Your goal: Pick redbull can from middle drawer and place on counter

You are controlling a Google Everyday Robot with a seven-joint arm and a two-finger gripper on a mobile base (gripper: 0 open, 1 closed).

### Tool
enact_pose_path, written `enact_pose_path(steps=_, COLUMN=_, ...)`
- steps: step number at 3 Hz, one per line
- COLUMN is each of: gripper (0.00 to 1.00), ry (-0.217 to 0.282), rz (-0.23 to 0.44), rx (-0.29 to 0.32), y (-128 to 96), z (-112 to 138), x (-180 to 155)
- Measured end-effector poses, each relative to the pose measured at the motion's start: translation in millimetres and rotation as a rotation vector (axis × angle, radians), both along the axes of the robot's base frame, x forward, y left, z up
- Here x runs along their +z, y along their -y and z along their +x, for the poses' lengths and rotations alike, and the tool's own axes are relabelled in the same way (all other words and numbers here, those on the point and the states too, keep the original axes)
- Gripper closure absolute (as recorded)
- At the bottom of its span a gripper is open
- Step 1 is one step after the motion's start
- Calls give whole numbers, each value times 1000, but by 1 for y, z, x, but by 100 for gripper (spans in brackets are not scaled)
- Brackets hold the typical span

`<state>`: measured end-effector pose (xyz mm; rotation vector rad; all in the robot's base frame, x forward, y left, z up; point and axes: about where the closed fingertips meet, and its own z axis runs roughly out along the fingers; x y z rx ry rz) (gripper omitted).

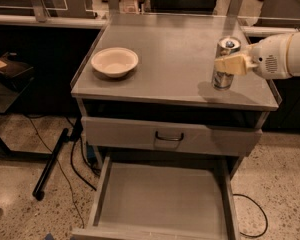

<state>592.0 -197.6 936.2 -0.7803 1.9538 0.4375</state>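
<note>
The redbull can [225, 63] is a slim silvery can, upright over the right front part of the counter [175, 54]. I cannot tell if its base touches the top. My gripper [231, 64] comes in from the right on a white arm and is shut on the can, its cream fingers [235, 64] around the can's middle. The middle drawer [162, 196] is pulled out below, and its grey floor is bare.
A cream bowl [114, 61] sits on the left of the counter. A closed drawer front with a black handle [169, 137] is above the open drawer. A black pole and cables [52, 164] lie on the floor at the left. Tables stand behind.
</note>
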Motion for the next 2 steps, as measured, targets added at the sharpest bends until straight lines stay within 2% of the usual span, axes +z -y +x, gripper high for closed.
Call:
enact_pose_path(steps=1, gripper=100, ry=4, rz=7, rx=5, y=-4, z=5, x=3)
enact_pose_path(steps=2, gripper=100, ry=-7, rz=51, rx=22, y=-18, z=28, x=-6)
